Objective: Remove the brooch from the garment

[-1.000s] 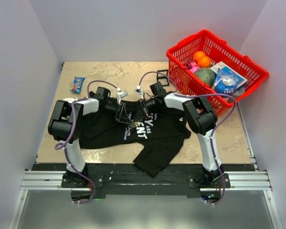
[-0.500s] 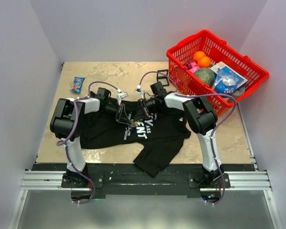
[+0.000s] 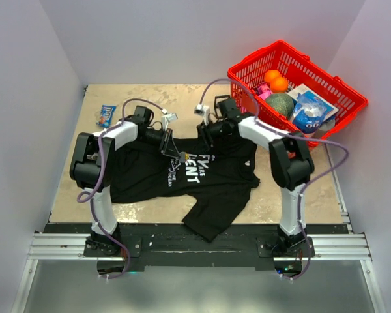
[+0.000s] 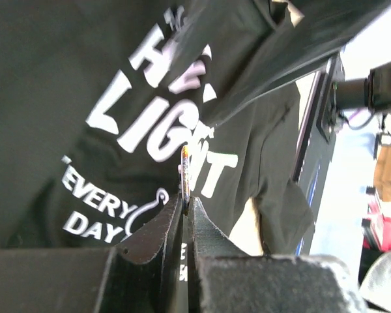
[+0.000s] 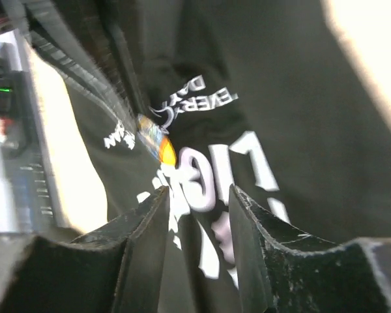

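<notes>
The left claw [image 4: 186, 199] is clenched on the brooch [image 4: 184, 168], pinching the thin disc edge-on between its 2 fingertips, just above the white lettering [image 4: 150, 124] on the chest of the garment [image 3: 150, 173]. The right claw [image 5: 199, 190] hangs released and holds nothing, near the collar end of the shirt, and its own camera shows a small glinting piece low over the print. The step in hand looks like the pull-off itself: the grip is made, but whether the pin has come free of the cloth cannot be told. The next move likely calls for a slow lift away from the fabric, watching for tenting, with the right claw pressing the shirt to the surface [image 3: 150, 98] if it rises.
</notes>
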Robot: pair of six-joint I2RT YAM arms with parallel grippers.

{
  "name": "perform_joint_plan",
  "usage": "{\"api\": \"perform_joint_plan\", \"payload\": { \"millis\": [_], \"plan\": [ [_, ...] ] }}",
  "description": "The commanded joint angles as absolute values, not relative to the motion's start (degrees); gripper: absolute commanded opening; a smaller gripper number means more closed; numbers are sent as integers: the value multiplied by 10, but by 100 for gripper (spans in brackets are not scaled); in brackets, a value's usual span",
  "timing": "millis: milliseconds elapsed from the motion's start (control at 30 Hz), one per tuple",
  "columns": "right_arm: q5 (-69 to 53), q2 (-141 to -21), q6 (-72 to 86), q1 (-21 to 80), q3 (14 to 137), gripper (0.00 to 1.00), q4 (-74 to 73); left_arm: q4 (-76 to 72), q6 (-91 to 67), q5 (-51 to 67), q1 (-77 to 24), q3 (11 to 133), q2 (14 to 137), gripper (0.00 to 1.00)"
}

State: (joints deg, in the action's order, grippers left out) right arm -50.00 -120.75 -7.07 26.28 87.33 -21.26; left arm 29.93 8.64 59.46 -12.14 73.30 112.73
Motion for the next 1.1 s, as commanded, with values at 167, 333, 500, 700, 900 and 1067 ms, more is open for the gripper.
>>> {"api": "perform_joint_plan", "payload": {
  "millis": [167,333,500,700,900,1067],
  "plan": [
    [-286,-964,-225,314,720,49,-66,230,-149,565,-124,757,1122,0],
    [-227,-949,-220,402,682,50,-36,201,-221,575,-124,764,1136,0],
    [-101,-966,-200,458,679,51,-16,200,-248,588,-124,757,1142,0],
    [-2,-992,-246,488,687,52,-2,197,-252,608,-122,747,1148,0],
    [15,-1022,-268,490,703,42,2,182,-265,635,-122,746,1150,0],
    [4,-1028,-265,490,703,43,2,179,-265,637,-122,742,1143,0]
  ]
}}
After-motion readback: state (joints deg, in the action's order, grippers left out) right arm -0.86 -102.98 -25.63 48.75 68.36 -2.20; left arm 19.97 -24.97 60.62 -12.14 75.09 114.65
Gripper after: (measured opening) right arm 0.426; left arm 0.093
